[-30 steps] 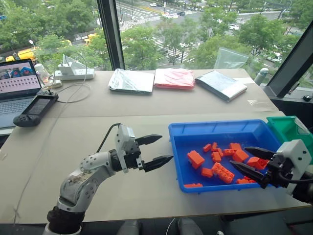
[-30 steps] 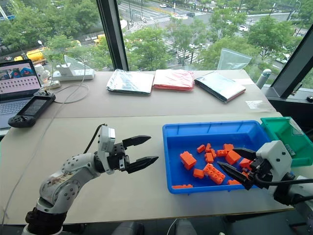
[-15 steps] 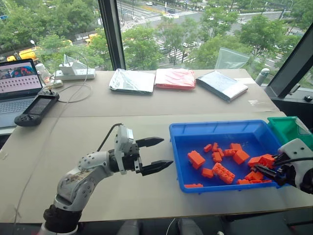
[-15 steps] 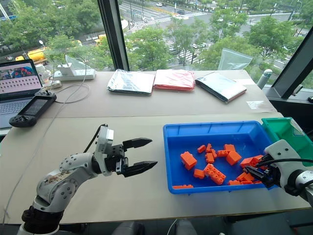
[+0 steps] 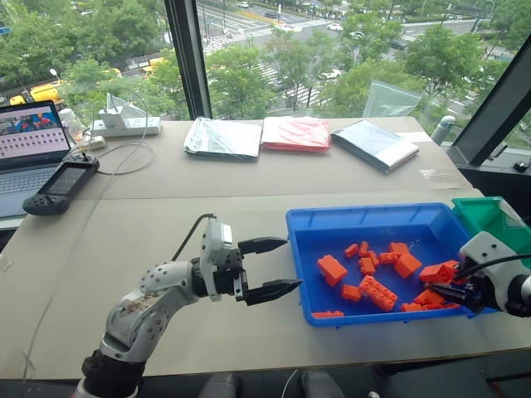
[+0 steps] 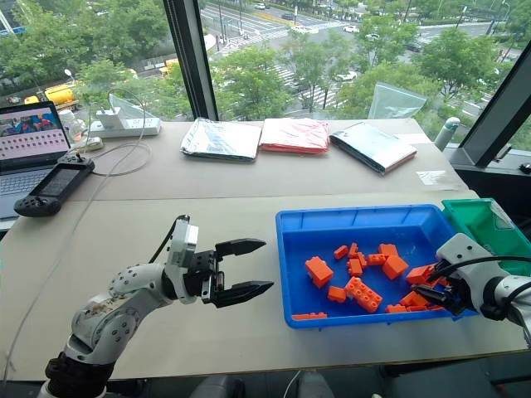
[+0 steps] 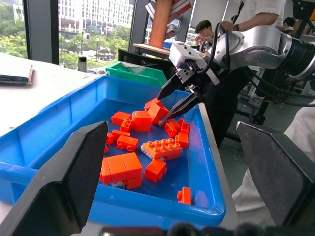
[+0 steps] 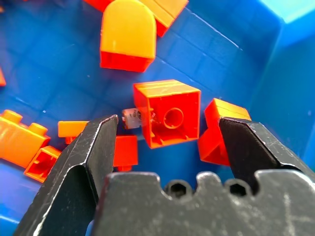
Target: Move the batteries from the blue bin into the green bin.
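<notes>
The blue bin lies at the table's right side with several orange bricks in it. Just past its right end stands the green bin. My right gripper is open and angled down over the bricks at the bin's right end. In the right wrist view its fingers straddle an orange cube brick. One whitish battery peeks out from behind that cube, mostly hidden. My left gripper hangs open and empty above the table, just left of the blue bin.
At the table's far side lie three flat bags. A laptop, a handheld console and a power strip sit far left. In the left wrist view people are beyond the table's right edge.
My right gripper has swung to the right and tipped down, lowering onto the bricks at the blue bin's right end. The left gripper has stayed about where it was.
</notes>
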Controlling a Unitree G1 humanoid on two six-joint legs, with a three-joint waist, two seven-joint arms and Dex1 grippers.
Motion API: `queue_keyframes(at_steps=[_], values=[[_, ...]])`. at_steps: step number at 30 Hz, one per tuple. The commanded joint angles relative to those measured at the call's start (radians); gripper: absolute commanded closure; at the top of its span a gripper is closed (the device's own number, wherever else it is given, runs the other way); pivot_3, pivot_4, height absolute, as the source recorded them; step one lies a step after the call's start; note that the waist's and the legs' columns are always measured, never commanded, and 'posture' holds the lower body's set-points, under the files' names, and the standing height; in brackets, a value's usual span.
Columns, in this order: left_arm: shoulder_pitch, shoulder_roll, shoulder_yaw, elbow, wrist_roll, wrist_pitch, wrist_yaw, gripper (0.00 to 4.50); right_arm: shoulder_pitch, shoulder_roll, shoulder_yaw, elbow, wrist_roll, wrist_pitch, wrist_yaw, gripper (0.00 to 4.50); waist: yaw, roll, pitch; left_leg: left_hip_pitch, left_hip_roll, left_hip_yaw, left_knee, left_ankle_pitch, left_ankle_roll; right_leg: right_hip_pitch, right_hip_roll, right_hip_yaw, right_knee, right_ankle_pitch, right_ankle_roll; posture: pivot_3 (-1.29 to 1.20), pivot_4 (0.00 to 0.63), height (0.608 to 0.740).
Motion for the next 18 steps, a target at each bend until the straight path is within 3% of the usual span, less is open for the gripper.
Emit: queue_keyframes(at_steps=[1, 9, 18], values=[[0.002, 0.002, 0.004, -0.036, -0.005, -0.016, 0.004, 0.00, -0.053, -0.060, 0.023, 0.030, -0.016, -0.058, 0.077, 0.71, -0.001, 0.000, 0.000, 0.000, 0.000, 0.000, 0.000, 0.000, 0.000, 0.000, 0.000, 0.000, 0.000, 0.000, 0.000, 0.00, 0.150, 0.740], [0.016, -0.003, 0.003, -0.050, -0.005, -0.015, 0.029, 0.00, -0.164, -0.095, 0.153, 0.158, -0.056, -0.105, 0.171, 0.71, 0.000, 0.000, 0.000, 0.001, 0.000, 0.000, 0.000, 0.000, 0.000, 0.001, 0.000, 0.000, -0.001, 0.000, 0.000, 0.00, 0.150, 0.740], [0.034, -0.005, 0.002, -0.050, -0.003, -0.025, 0.039, 0.00, -0.223, -0.079, 0.201, 0.233, -0.081, -0.133, 0.208, 0.71, -0.001, 0.001, 0.000, 0.001, 0.000, -0.001, 0.000, 0.000, 0.001, 0.001, 0.000, 0.000, -0.001, 0.000, 0.000, 0.00, 0.150, 0.740]])
